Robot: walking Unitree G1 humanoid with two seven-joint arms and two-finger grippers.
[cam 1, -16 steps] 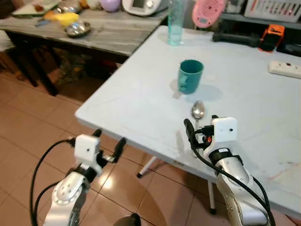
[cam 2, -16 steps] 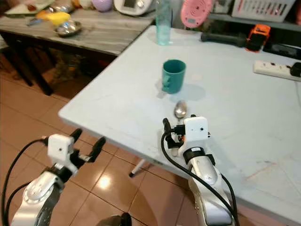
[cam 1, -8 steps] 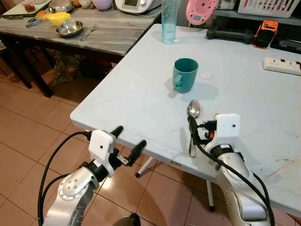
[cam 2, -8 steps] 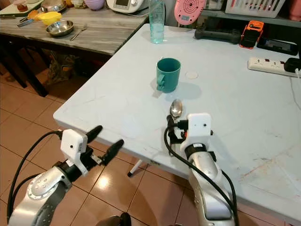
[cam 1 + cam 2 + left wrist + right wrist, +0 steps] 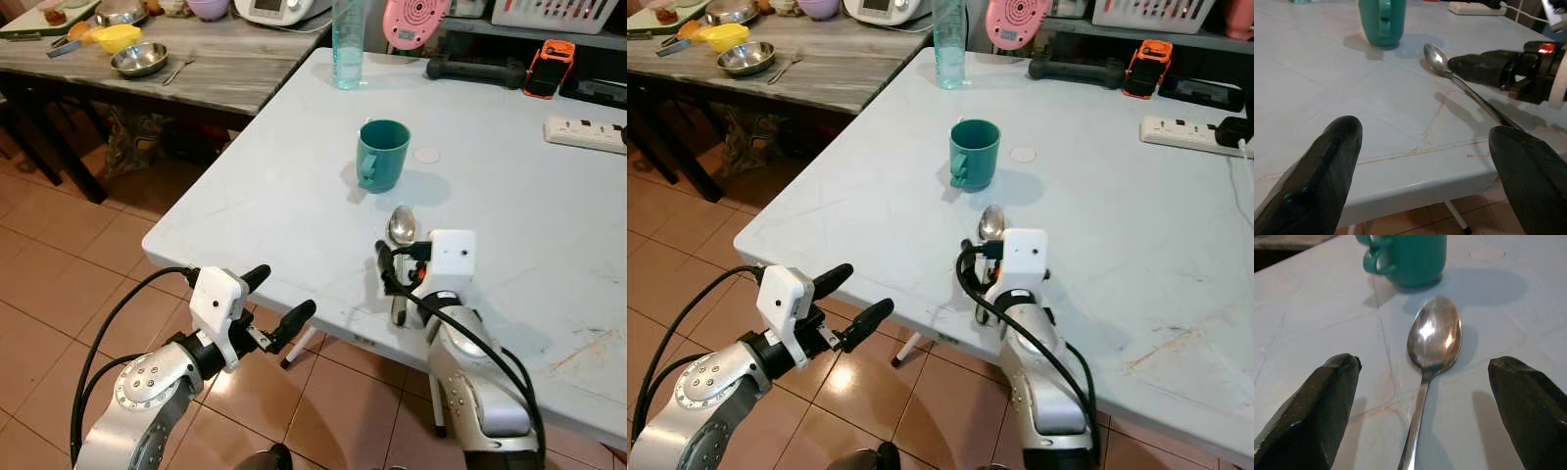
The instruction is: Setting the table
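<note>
I see one green mug [image 5: 383, 154] and one spoon [image 5: 1431, 350] on the white table [image 5: 549, 245]. The spoon lies flat near the table's front edge, just in front of the mug, bowl end toward it. My right gripper [image 5: 1422, 401] sits over the spoon handle, its two fingers spread wide and holding nothing. My left gripper [image 5: 279, 305] hangs off the table edge over the floor [image 5: 59, 274], fingers also apart and empty.

floor: terracotta tiles [image 5: 59, 264] | white table [image 5: 274, 186] | grey wood-top side table [image 5: 235, 73]
</note>
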